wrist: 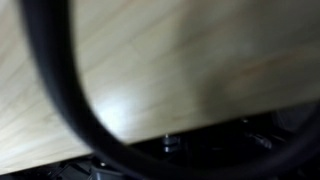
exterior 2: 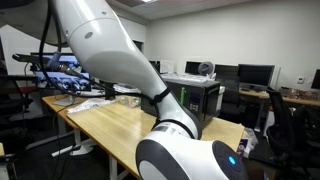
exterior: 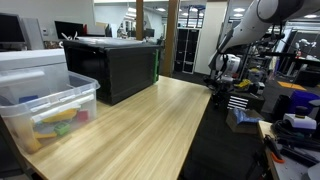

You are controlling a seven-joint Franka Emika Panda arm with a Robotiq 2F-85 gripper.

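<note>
My gripper (exterior: 219, 84) hangs low at the far right edge of the wooden table (exterior: 140, 125), small and dark in an exterior view, so its jaws cannot be made out. In another exterior view my arm (exterior 2: 120, 60) fills the foreground and hides the gripper. The wrist view is blurred and very close: pale wood grain (wrist: 180, 60), a thick black cable (wrist: 60, 80) looping across it, and a dark edge with a bolt (wrist: 168, 142) below. No fingers show there and nothing is seen held.
A clear plastic bin (exterior: 45, 110) with coloured items stands at the table's near left. A black box (exterior: 115, 65) sits at the back; it also shows in an exterior view (exterior 2: 205, 98). The table in front of the box is clear. Desks, monitors and equipment surround it.
</note>
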